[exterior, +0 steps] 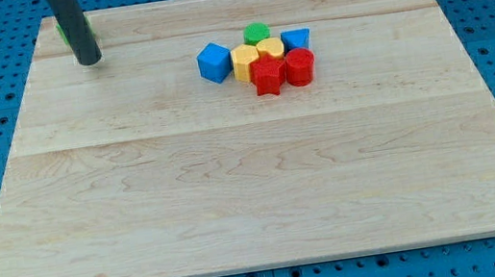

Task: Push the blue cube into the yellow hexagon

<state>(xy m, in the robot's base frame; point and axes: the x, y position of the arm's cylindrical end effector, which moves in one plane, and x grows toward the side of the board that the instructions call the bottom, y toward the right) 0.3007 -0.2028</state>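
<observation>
Blue cube (214, 63) sits at the cluster's left, seemingly touching the yellow hexagon (245, 62), so the task looks nearly done. My tip (89, 60), gripperless, stands well apart at the table's (238, 208) upper left.

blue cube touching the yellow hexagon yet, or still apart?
Touching, or nearly: the blue cube sits against the yellow hexagon on the view's left, no clear gap. My tip is far left.
</observation>
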